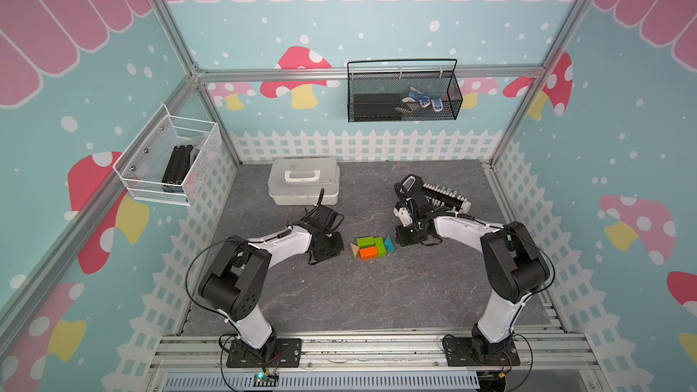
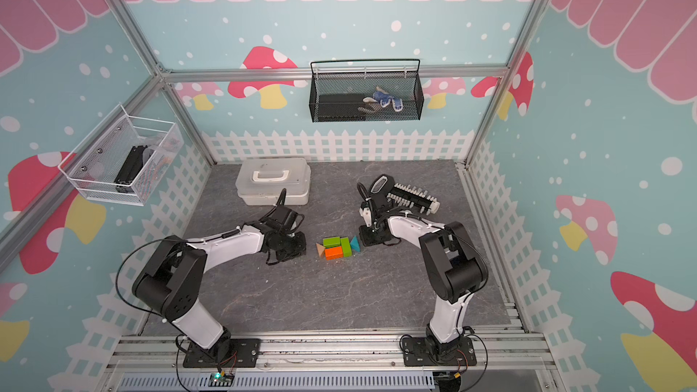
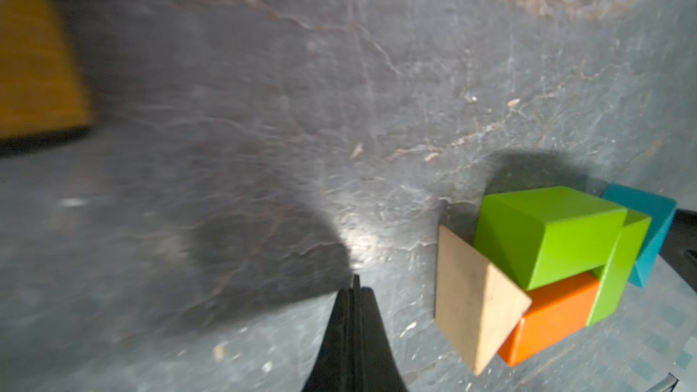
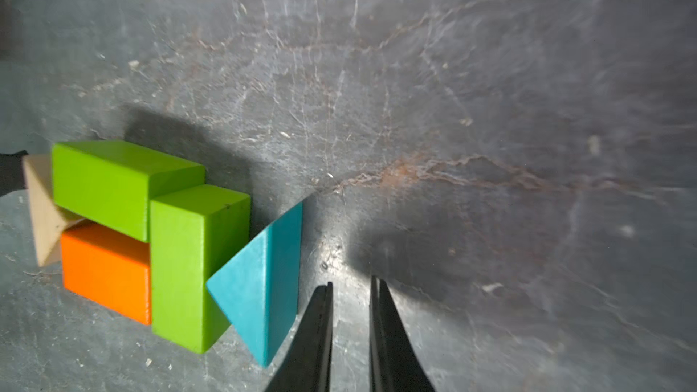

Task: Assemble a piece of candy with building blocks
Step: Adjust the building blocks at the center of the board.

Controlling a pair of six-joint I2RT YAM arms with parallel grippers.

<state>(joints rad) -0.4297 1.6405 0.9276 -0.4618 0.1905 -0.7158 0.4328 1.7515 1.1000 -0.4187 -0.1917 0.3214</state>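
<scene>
The building blocks lie together mid-table as the piece of candy (image 1: 371, 247) (image 2: 337, 247). A lime-green cuboid (image 3: 547, 235) (image 4: 102, 186) and an orange cuboid (image 3: 554, 314) (image 4: 105, 273) lie side by side against a second green cuboid (image 4: 188, 265). A tan triangle (image 3: 471, 299) caps one end and a teal triangle (image 4: 260, 284) the other. My left gripper (image 3: 355, 285) (image 1: 326, 248) is shut and empty, beside the tan end. My right gripper (image 4: 351, 284) (image 1: 405, 237) sits just beside the teal triangle with its jaws a narrow gap apart and nothing between them.
A white lidded case (image 1: 303, 184) stands at the back left of the table. A black-and-white toothed rack (image 1: 447, 196) lies behind the right arm. A black mesh basket (image 1: 403, 92) hangs on the back wall and a white wire basket (image 1: 169, 160) on the left wall.
</scene>
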